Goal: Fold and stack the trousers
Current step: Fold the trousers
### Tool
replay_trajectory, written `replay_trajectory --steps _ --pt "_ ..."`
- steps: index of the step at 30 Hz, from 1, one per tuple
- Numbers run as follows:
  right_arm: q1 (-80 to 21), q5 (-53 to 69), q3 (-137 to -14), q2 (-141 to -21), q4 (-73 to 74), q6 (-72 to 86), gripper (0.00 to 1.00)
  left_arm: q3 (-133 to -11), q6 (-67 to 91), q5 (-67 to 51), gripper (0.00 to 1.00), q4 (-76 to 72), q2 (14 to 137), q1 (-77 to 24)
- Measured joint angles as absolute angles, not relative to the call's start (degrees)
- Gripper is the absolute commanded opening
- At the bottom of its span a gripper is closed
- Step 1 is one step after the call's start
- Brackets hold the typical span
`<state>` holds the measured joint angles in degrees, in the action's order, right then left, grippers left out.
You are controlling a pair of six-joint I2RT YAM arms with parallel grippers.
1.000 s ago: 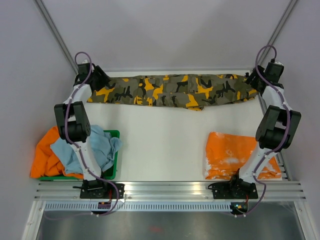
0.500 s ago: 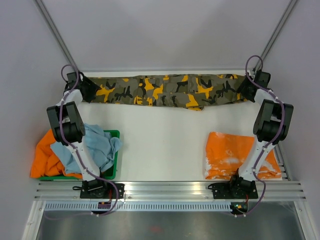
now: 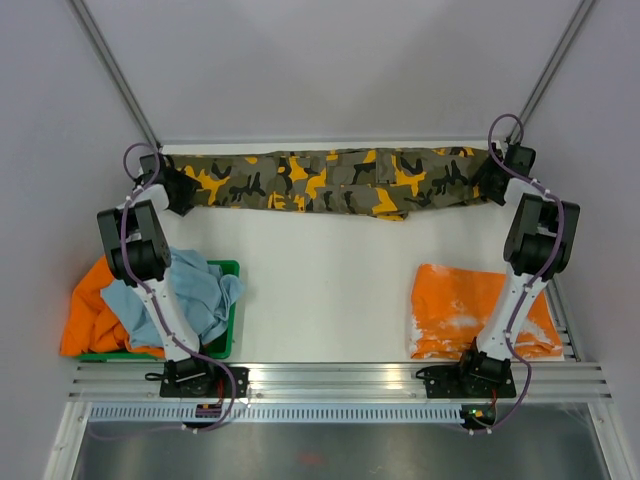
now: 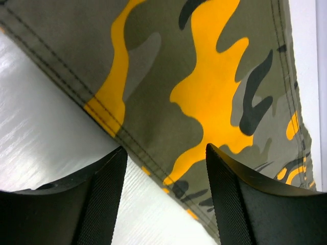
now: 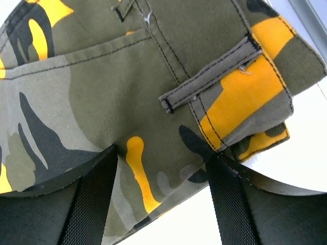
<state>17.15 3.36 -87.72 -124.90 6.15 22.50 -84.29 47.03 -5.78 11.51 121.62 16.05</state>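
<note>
The trousers point(image 3: 330, 182), olive camouflage with black and yellow-orange blotches, lie stretched out flat along the table's far edge. My left gripper point(image 3: 180, 190) is at their left end, open. In the left wrist view its fingers point(image 4: 104, 189) straddle the stitched hem of the trousers point(image 4: 204, 87), with bare table under the gripper point(image 4: 164, 151). My right gripper point(image 3: 490, 184) is at their right end, also open. In the right wrist view the gripper point(image 5: 162, 153) has the waistband corner of the trousers point(image 5: 127, 92), with its belt loop point(image 5: 214, 76), lying beyond its fingertips.
A green bin point(image 3: 228, 268) at the near left holds light blue cloth point(image 3: 180, 300) and orange cloth point(image 3: 90, 310). A folded orange garment point(image 3: 470, 305) lies at the near right. Walls and slanted frame posts close in behind the table's far edge.
Both wrists have dropped low at the two ends of the trousers. The left end of the trousers now reaches a little farther left.
</note>
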Motion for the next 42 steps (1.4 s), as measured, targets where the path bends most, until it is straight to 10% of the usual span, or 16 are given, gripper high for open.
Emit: replay_trajectory --steps 6,11,14,16,40,42 --pt "17.1 3.6 -90.3 -126.7 6.4 22.7 0.74 -91.0 49.2 -6.2 0.6 11.9 126.4 16.2" --pt "17.2 3.8 -90.9 -127.5 6.1 23.2 0.4 -92.9 51.4 -6.1 0.36 12.6 128.2 16.4" --pt "17.6 4.4 -91.0 -128.2 5.9 23.9 0.11 -93.0 53.0 -6.2 0.03 13.3 128.8 16.7" --pt "17.8 4.9 -91.0 -128.4 5.6 24.6 0.0 -93.0 53.3 -6.5 0.02 13.5 129.1 16.9" --pt "19.3 2.5 -65.0 -108.0 6.6 22.2 0.0 -67.7 39.3 1.4 0.03 15.3 106.4 19.3" --pt "19.5 2.9 -65.0 -107.3 7.8 21.5 0.16 -67.6 37.6 1.3 0.18 15.3 105.0 19.3"
